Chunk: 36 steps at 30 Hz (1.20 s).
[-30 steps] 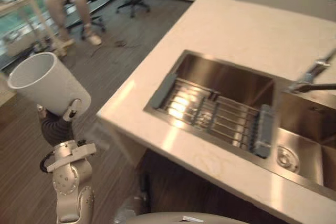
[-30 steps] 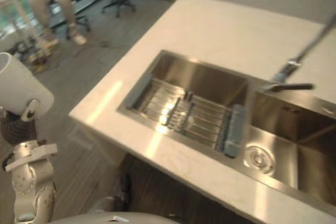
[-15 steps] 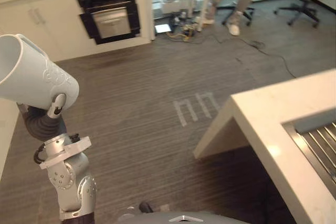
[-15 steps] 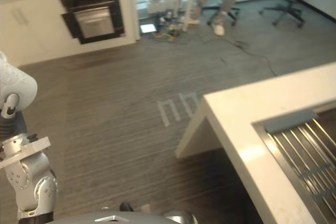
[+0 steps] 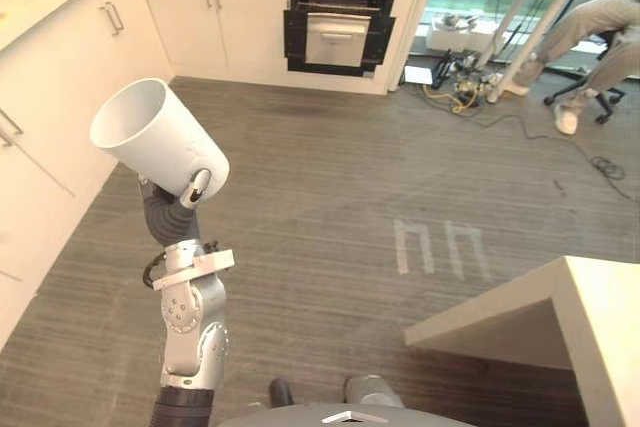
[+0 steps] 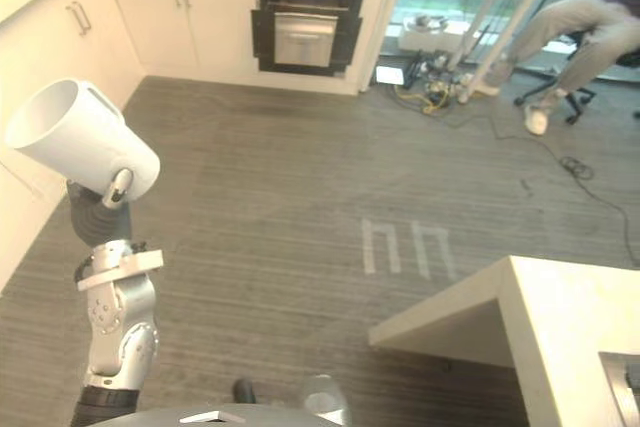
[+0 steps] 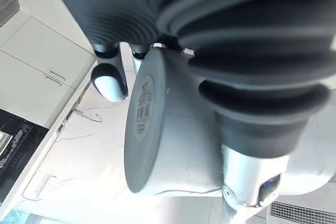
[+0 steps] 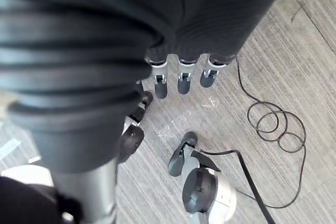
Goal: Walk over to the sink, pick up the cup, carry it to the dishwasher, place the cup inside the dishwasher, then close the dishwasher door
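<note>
Left eye view: holds white cup raised over grey plank floor, tilted, mouth up and toward white cabinets. Clamps it in left hand, thumb pressed to its side near the base, fingers curled round it. Hangs right hand above the floor, fingers relaxed, grasping nothing. Faces black built-in appliance across the room; seated person far right, pale counter corner nearer.

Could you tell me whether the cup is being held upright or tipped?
Tipped: the cup lies slanted in the left hand, with its open mouth facing up and toward the robot's left.
</note>
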Available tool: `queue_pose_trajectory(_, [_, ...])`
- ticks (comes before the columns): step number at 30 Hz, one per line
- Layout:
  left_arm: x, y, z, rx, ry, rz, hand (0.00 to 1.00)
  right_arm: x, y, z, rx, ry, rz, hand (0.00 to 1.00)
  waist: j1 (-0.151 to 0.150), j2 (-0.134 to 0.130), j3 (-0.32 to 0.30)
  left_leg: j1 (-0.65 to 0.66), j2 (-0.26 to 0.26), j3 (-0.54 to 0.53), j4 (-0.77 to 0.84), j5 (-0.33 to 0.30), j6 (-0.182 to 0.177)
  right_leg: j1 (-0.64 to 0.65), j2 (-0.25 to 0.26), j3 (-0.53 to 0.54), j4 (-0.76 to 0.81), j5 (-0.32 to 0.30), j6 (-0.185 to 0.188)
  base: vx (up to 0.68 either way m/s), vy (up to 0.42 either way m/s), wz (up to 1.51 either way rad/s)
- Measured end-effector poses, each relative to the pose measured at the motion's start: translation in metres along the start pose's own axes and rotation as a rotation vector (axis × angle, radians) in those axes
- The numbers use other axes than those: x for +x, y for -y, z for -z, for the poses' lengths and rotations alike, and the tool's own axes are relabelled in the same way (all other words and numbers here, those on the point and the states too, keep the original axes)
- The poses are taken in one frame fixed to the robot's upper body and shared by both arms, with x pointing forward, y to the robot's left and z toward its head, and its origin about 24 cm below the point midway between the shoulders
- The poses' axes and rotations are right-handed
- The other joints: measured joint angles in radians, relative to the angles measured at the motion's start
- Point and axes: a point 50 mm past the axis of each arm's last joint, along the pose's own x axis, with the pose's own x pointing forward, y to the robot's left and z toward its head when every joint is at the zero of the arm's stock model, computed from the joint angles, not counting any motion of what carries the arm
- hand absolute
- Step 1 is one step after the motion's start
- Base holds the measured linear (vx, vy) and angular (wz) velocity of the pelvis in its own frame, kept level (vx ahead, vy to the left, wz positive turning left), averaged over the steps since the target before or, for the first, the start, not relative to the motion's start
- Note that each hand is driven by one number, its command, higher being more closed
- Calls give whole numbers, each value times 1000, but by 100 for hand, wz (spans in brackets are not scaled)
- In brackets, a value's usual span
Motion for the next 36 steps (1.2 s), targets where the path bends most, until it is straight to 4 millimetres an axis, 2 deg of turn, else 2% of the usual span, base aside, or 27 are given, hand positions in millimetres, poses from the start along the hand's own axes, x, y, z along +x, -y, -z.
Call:
queue_pose_trajectory(1, [1, -2, 0, 10, -1, -5, 100, 1, -5, 2, -37, -10, -14, 0, -2, -14, -9, -4, 24, 70, 49, -41, -13, 23, -11, -9, -26, 6, 42, 196, -203, 4])
queue_pose_trajectory(2, [1, 0, 1, 2, -13, -17, 100, 1, -8, 2, -97, -7, -16, 0, -1, -3, -18, -19, 71, 121, 119, -82, -37, 38, 4, -20, -26, 9, 37, 210, -176, 15])
queue_pose_trajectory(3, [1, 1, 2, 3, -16, -21, 100, 1, -11, 1, -132, -3, -22, 0, 1, 15, -22, -28, 86, 104, 150, -87, -41, 42, 16, -39, -12, 7, 34, 199, -95, 38])
queue_pose_trajectory(4, [0, 2, 3, 10, -25, -24, 100, 2, -15, -2, -172, 4, -28, 0, 0, 37, -26, -31, 88, 70, 153, -80, -30, 43, 22, -67, 9, 4, 30, 183, -33, 84])
queue_pose_trajectory(5, [-1, 3, 4, 9, -36, -22, 100, 3, -21, -2, -213, 1, -39, 0, 0, 57, -27, -24, 84, 27, 138, -75, -30, 44, 20, -103, 51, -13, 13, 171, -2, 105])
queue_pose_trajectory(6, [-4, 2, 4, 8, -43, -25, 100, 4, -26, -2, -243, -3, -53, 0, 3, 62, -28, -7, 80, 4, 123, -77, -32, 42, 14, -118, 98, -35, 8, 162, 10, 94])
queue_pose_trajectory(7, [-9, -1, 2, 6, -48, -42, 100, 5, -32, -5, -278, 5, -65, 0, 24, 68, -30, 12, 74, -20, 123, -68, -28, 29, 13, -118, 167, -58, 8, 144, -40, 85])
queue_pose_trajectory(8, [-12, -4, -1, 12, -45, -56, 100, 5, -31, -5, -331, -10, -63, 0, 22, 74, -28, 31, 69, -70, 126, -62, -24, 17, 22, -119, 228, -137, 12, 125, -83, 77])
queue_pose_trajectory(9, [-13, -4, -3, 11, -42, -58, 100, 6, -32, -5, -349, -19, -63, 0, 22, 67, -32, 30, 68, -90, 137, -63, -25, 20, 23, -112, 218, -162, 3, 82, -103, 109])
queue_pose_trajectory(10, [-13, -3, -8, 6, -23, -50, 100, 7, -36, -8, -371, -26, -64, 0, 32, 43, -38, -15, 67, -79, 222, -80, -53, 24, 18, -114, 153, -164, -4, -18, -98, 119])
queue_pose_trajectory(11, [-13, -1, -9, -3, -22, -32, 100, 10, -41, -16, -387, -21, -74, 0, 35, 32, -30, -77, 100, -21, 351, -112, -79, 60, 21, -159, 107, -134, -14, -48, -54, 119])
queue_pose_trajectory(12, [-14, 1, -8, -14, -30, -25, 100, 11, -40, -21, -402, -16, -71, 0, 40, 43, -27, -96, 129, 29, 412, -120, -85, 84, 28, -188, 88, -126, -17, -90, -36, 111])
queue_pose_trajectory(13, [-17, 8, -7, -37, -48, 18, 100, 10, -32, -26, -421, -19, -65, 0, 60, 54, -16, -130, 188, 118, 510, -132, -89, 125, 42, -229, 49, -119, -28, -66, 10, 84])
queue_pose_trajectory(14, [-19, 12, -6, -56, -59, 59, 100, 11, -25, -35, -414, -14, -57, 0, 87, 83, -16, -137, 225, 169, 536, -142, -87, 160, 59, -256, 22, -116, -33, -70, 4, 69])
queue_pose_trajectory(15, [-21, 15, -5, -70, -67, 78, 100, 12, -21, -38, -416, -23, -49, 0, 94, 93, -21, -131, 221, 171, 518, -143, -88, 163, 63, -263, 16, -118, -35, -9, 4, 51])
queue_pose_trajectory(16, [-22, 16, -5, -69, -74, 114, 100, 15, -13, -42, -386, -61, -35, 0, 101, 101, -31, -109, 188, 146, 422, -138, -87, 154, 64, -267, 8, -119, -37, 38, -5, 33])
queue_pose_trajectory(17, [-24, 17, -4, -63, -90, 150, 100, 18, -6, -46, -325, -85, -7, 0, 104, 103, -32, -75, 147, 115, 285, -112, -63, 131, 62, -270, 3, -113, -40, 67, -20, 27])
queue_pose_trajectory(18, [-25, 17, -3, -58, -97, 165, 100, 19, -2, -52, -304, -86, 9, 0, 105, 104, -36, -61, 125, 109, 223, -73, -56, 122, 58, -268, 3, -105, -41, 42, -46, 27])
queue_pose_trajectory(19, [-27, 18, 1, -49, -122, 203, 100, 21, 0, -56, -283, -109, 24, 0, 93, 96, -33, -32, 96, 94, 108, 6, -53, 114, 56, -262, -11, -81, -45, 29, -51, 34])
queue_pose_trajectory(21, [-31, 23, 6, -54, -161, 269, 100, 21, 3, -59, -237, -129, 44, 0, 84, 91, -30, 8, 85, 69, -20, 85, -54, 113, 71, -244, -23, -63, -52, -7, -66, 38])
queue_pose_trajectory(23, [-36, 27, 11, -48, -200, 331, 100, 21, 5, -58, -187, -163, 57, 0, 80, 83, -29, 38, 93, 47, -68, 119, -63, 131, 91, -239, -41, -43, -58, -62, -81, 21])
queue_pose_trajectory(29, [-34, 32, 13, -39, -210, 410, 100, 19, 14, -66, -159, -192, 86, 0, 69, 92, -34, 37, 89, 43, -99, 163, -56, 133, 100, -206, -80, -22, -65, -153, -13, -5])
queue_pose_trajectory(34, [-34, 29, 16, -38, -256, 457, 100, 17, 21, -69, -137, -196, 106, 0, 64, 110, -38, 34, 87, 43, -100, 174, -68, 131, 98, -193, -100, -2, -54, -161, 47, -4])
queue_pose_trajectory(35, [-38, 23, 24, -36, -334, 480, 100, 24, 19, -97, -105, -126, 146, 0, 65, 58, -36, 35, 45, 22, -100, 156, -40, 163, 86, -124, -188, 49, -35, -61, 15, -3])
queue_pose_trajectory(36, [-38, 23, 24, -36, -334, 480, 100, 24, 19, -97, -105, -126, 146, 0, 65, 57, -36, 36, 47, 22, -100, 156, -40, 165, 88, -124, -189, 49, -36, 0, 0, 0])
